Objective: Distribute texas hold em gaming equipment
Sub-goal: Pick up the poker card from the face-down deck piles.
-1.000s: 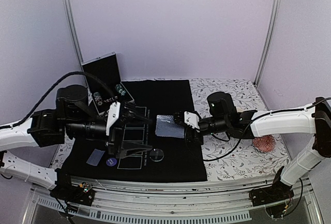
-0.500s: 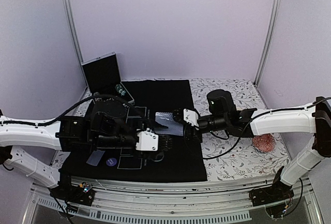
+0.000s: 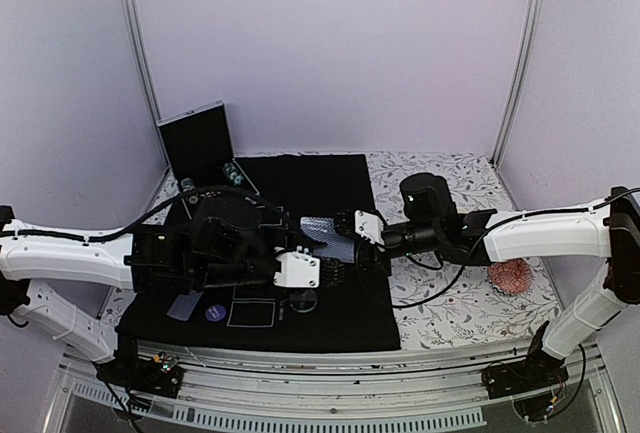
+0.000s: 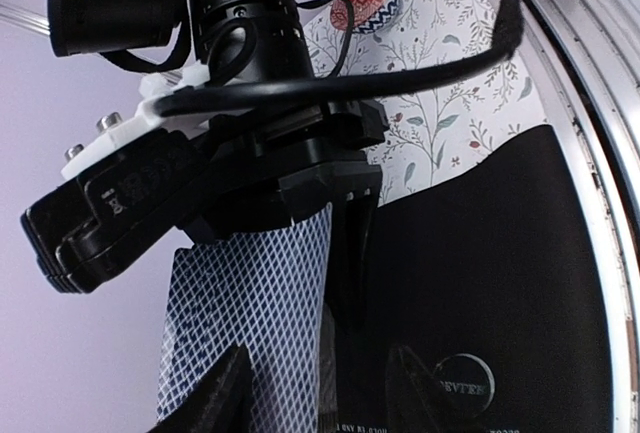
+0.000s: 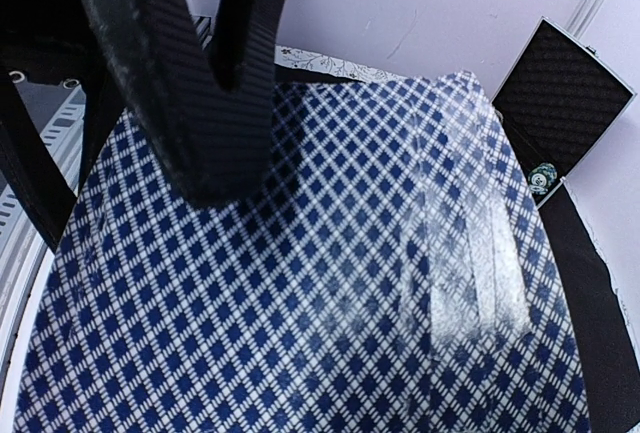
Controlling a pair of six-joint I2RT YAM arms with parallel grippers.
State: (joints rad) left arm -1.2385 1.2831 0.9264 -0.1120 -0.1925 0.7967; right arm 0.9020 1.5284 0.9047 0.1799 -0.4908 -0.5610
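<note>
Lilac walls enclose a table with a black mat (image 3: 330, 178). Over the mat's middle, the right gripper (image 3: 352, 240) pinches the lattice-backed cards (image 3: 322, 236) by their right end, long axis running leftward. The left gripper (image 3: 335, 273) is at their free end, fingers parted, likely ready to take one.

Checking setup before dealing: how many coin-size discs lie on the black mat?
2: a purple-blue disc near the black mat's near edge, left side, and a clear disc partly under the left arm, which may hide others.

Black felt mat (image 3: 320, 178) on floral tablecloth (image 3: 450, 323), open black case (image 3: 197, 140) far left, reddish patterned dish (image 3: 513, 278) right.
</note>
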